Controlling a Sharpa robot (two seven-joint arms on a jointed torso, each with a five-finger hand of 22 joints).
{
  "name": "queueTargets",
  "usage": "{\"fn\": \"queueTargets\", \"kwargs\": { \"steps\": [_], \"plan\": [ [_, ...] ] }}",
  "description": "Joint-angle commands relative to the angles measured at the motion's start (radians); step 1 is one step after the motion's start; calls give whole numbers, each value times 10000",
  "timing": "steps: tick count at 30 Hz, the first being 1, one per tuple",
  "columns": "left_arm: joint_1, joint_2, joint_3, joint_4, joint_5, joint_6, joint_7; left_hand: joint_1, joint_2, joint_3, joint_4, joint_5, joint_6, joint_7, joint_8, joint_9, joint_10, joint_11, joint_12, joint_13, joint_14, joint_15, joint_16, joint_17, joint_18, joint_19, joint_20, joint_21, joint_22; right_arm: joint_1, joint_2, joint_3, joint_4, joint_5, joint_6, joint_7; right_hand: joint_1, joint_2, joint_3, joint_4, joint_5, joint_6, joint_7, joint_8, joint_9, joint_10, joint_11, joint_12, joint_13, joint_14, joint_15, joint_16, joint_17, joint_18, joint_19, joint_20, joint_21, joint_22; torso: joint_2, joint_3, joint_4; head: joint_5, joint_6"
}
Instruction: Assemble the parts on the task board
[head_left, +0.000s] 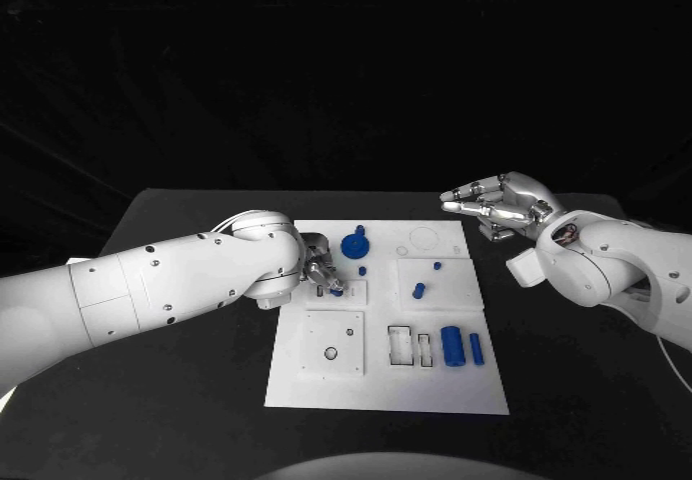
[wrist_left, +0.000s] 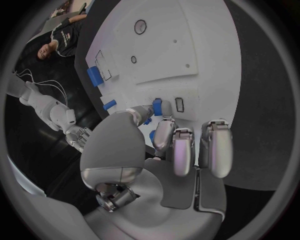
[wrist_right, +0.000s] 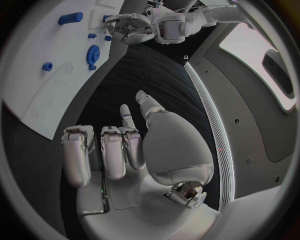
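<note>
Pinching a small blue peg (wrist_left: 157, 106) w/ left hand (wrist_left: 164, 142) over task board (head_left: 433, 385); prob. light, stiff, slippery, so grip mid-shaft; right hand (head_left: 498, 203) empty, fingers loosely apart.

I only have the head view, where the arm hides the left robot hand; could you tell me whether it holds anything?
Observer: Yes, the left robot hand pinches a small blue part between thumb and finger.
Operator: What is beside that part?
Observer: A rectangular slot in the task board, right next to it.
Operator: And the right palm?
Observer: The right robot hand holds nothing; its palm is bare.
</note>
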Motion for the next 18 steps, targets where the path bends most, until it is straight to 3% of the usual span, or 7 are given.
{"fn": "queueTargets", "kwargs": {
  "steps": [1, 18],
  "plan": [
    [-42, 78, -35, -23, -33, 305, -9, -166, 26, 701, -856, -43, 243, -167, -58, -22, 88, -48, 32, 28, 1038, -68, 30, 2631, -73, 666, -78, 40, 1541, -8, 18, 0, 0, -28, 85, 95, -47, 69, -61, -17, 34, -67, 1, -2, -13, 987, 31, 35, 2634, 1044, 94, 40, 2634, -79, 435, 69, -42, 1386, -3, 4, 3, -5, 0],
    [-32, 207, -33, -195, 52, 518, 1, -698, 186, -130, -475, -27, 581, -252, -201, -68, 209, -117, 144, 209, 1038, -126, 30, 2631, -88, 691, -143, 75, 1619, -7, 11, 0, 20, -17, 76, 99, -46, 92, -67, -18, 70, -80, 4, -8, -15, 987, 32, 35, 2634, 1044, 94, 40, 2634, -59, 389, 77, -83, 1300, -3, 1, 2, -26, -5]
  ]
}}
